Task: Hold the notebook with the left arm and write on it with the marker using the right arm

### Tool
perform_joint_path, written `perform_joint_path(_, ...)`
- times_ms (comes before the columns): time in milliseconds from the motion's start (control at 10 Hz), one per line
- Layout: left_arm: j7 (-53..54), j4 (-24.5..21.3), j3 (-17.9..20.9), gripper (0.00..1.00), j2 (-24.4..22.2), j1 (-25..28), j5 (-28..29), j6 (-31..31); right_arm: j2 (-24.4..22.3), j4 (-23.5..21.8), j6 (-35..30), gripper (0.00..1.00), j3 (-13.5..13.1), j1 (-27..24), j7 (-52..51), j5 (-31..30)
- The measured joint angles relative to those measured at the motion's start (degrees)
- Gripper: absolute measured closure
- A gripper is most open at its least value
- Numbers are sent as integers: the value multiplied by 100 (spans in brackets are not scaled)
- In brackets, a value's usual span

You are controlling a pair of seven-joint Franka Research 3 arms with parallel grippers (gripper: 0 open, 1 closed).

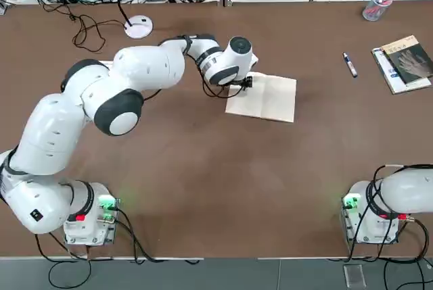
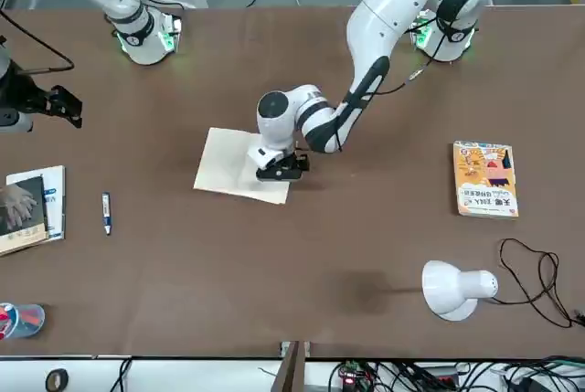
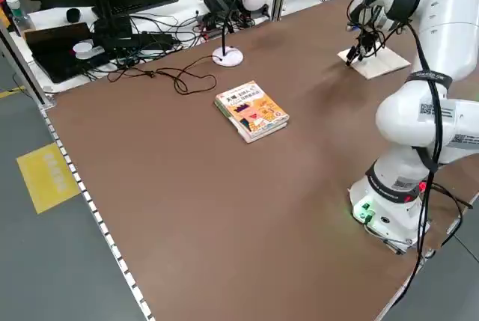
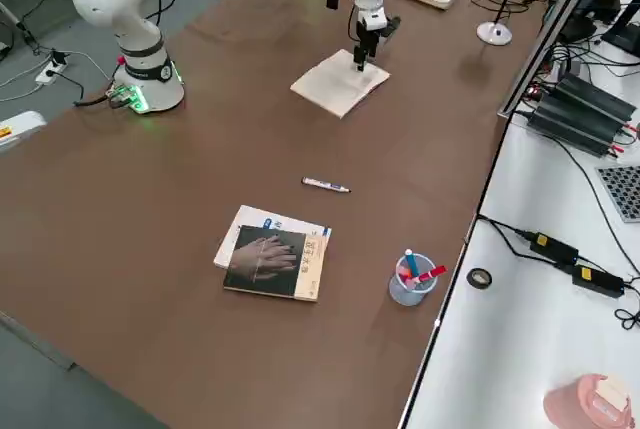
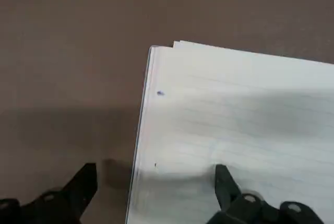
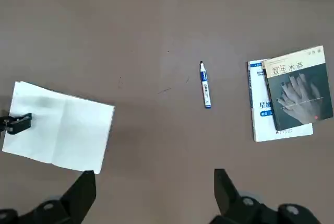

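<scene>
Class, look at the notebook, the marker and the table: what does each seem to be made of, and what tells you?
Notebook: matte cream paper; faint ruled lines and stacked page edges show in the left wrist view.
Marker: probably smooth plastic, with a white barrel and dark and blue ends.
Table: a flat matte brown surface, perhaps laminate; the material is uncertain.

The dark-covered book (image 6: 298, 96) carries the Chinese title 双生水莽 on its cover. Print on the orange-yellow book (image 2: 485, 179) is too small to read.

Clutter around the brown table (image 1: 203, 188)

Orange-yellow book (image 2: 485, 179) right in the front view; white lamp (image 2: 454, 289) lower right; dark-covered book (image 2: 20, 214) left; cup (image 2: 20, 321), perhaps holding pens, lower left.
</scene>
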Motion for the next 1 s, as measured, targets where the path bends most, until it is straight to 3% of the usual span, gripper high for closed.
perform_joint_path(500, 0, 1, 1, 0, 0, 0, 0, 0, 162, -40, 83, 0, -59, -22, -758, -26)
perform_joint_path(1000, 0, 4, 1, 0, 2, 0, 0, 0, 667, -68, 468, 0, -101, -500, -1961, -25)
